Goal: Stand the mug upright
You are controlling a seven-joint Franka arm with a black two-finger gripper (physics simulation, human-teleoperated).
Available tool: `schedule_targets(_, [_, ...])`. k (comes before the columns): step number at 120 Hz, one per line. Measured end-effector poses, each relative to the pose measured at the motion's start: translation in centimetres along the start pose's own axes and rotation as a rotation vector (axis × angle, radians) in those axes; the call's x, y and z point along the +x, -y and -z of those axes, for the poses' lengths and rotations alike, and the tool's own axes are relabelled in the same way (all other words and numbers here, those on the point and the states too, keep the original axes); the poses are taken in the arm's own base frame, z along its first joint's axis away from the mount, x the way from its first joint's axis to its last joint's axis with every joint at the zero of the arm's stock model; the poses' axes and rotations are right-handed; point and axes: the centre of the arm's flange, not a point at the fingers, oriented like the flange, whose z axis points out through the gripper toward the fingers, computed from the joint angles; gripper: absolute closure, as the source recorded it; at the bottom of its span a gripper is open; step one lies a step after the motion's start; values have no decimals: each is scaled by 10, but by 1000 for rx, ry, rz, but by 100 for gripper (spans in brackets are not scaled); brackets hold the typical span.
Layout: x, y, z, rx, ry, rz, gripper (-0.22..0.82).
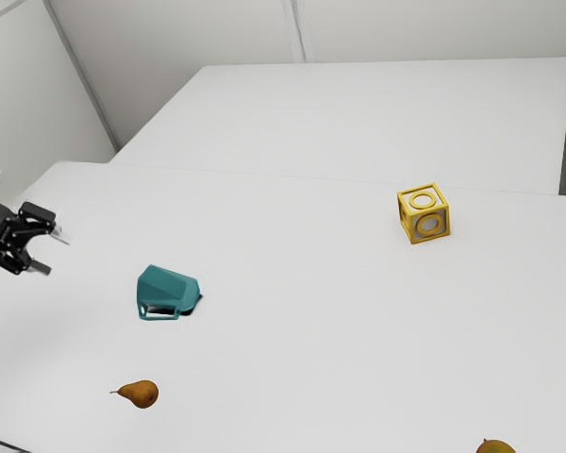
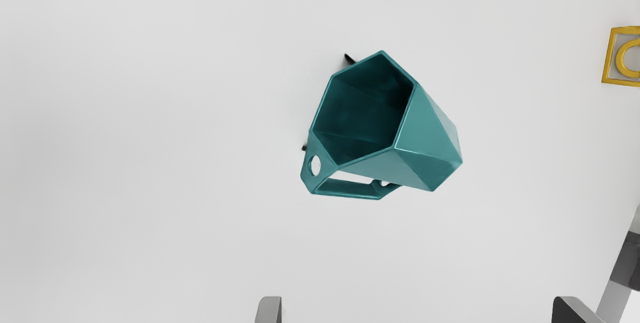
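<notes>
The gripper (image 1: pixel 55 253) is at the exterior view's left edge, above the table and apart from the mug, with its two fingers spread. A teal faceted mug (image 1: pixel 168 288) lies on its side on the table, its handle toward the exterior view's near side. In the wrist view the mug (image 2: pixel 430 148) shows its hollow mouth and its handle, and the gripper (image 2: pixel 417 309) stands open with nothing between its fingertips.
A yellow-framed block (image 1: pixel 424 213) stands farther along the table (image 1: pixel 292 377), toward the exterior view's right. A brown pear (image 1: pixel 140 394) lies on the near side of the mug. Another fruit (image 1: pixel 495 446) is at the near edge of the exterior view.
</notes>
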Motion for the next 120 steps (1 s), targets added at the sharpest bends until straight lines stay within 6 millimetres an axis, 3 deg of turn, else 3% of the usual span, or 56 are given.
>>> schedule_targets(10, [6, 39, -7, -52, -37, -23, 1])
schedule_targets(23, [30, 54, -42, -121, -35, -111, 2])
schedule_targets(35, [50, 48, -53, -190, -74, -225, 2])
schedule_targets(53, [56, 37, -72, -279, -97, -338, 2])
schedule_targets(90, [51, 21, -148, -360, 23, -375, 2])
schedule_targets(120, [40, 1, -173, -374, 55, -405, 2])
